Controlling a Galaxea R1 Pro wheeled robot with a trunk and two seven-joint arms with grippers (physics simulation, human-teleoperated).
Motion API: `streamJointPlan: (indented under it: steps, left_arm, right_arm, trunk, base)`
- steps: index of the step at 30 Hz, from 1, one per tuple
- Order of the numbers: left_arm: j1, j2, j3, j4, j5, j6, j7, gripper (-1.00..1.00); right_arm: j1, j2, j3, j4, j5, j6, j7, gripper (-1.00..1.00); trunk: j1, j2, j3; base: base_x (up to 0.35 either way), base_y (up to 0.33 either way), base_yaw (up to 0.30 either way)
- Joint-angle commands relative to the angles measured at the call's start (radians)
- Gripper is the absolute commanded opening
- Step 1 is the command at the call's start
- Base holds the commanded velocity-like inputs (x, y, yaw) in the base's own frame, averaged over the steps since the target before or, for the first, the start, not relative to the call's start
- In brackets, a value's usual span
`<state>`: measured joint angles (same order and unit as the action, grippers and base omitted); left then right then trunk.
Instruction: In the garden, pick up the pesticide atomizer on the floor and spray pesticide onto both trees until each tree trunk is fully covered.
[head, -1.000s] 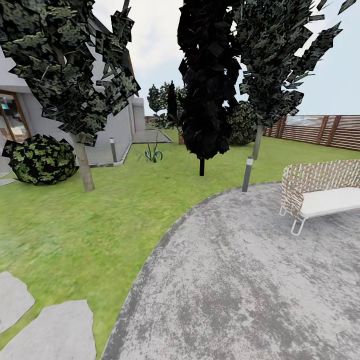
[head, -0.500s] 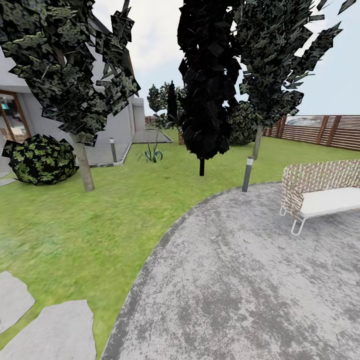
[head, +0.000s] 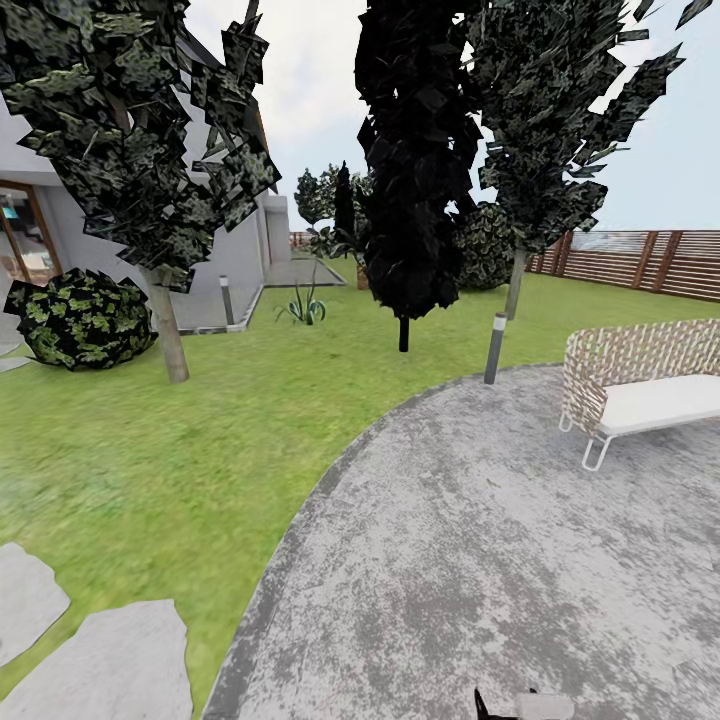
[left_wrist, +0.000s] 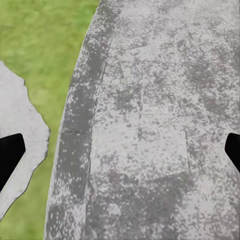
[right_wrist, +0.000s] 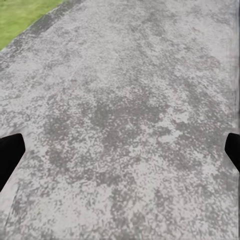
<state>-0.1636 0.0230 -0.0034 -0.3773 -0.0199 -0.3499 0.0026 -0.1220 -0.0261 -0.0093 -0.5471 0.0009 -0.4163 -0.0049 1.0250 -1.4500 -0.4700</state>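
Head view: we count two trees on the grass floor (head: 150, 470), one trunk (head: 170, 335) near the white house (head: 235, 255), the other (head: 515, 285) near the slatted fence (head: 640, 260), a black tree (head: 410, 160) between. Wrist views: left gripper (left_wrist: 120, 150) and right gripper (right_wrist: 120, 150) both spread wide, empty, above the paving (head: 480, 540). One wicker bench (head: 640, 385).

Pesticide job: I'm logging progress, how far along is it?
Nothing looks done. The two pale grey-beige trunks on the green lawn carry no whitish spray. Left gripper and right gripper are open, empty, over grey paving. Finding the atomizer, grasping and spraying remain.
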Motion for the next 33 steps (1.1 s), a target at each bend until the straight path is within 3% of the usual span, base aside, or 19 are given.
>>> streamJointPlan:
  steps: [1, 14, 33]
  left_arm:
    - [0.0, 0.001, 0.002, 0.001, 0.002, -0.004, 0.001, 1.0]
    - [0.01, 0.008, 0.003, 0.014, -0.006, -0.009, 0.009, 1.0]
    - [0.012, 0.011, 0.005, 0.014, 0.0, -0.01, 0.014, 1.0]
  right_arm:
    - [-0.003, -0.002, -0.001, 0.002, 0.0, 0.0, 0.0, 1.0]
    - [-0.009, -0.005, 0.0, 0.029, 0.002, -0.001, -0.001, 1.0]
    - [-0.01, -0.006, 0.0, 0.053, 0.003, -0.001, -0.001, 1.0]
  trunk:
    - [0.0, 0.0, 0.0]
    - [0.0, 0.0, -0.001]
    - [0.0, 0.0, -0.017]
  base:
    - [0.0, 0.0, 0.0]
    - [0.0, 0.0, 0.019]
    - [0.0, 0.0, 0.215]
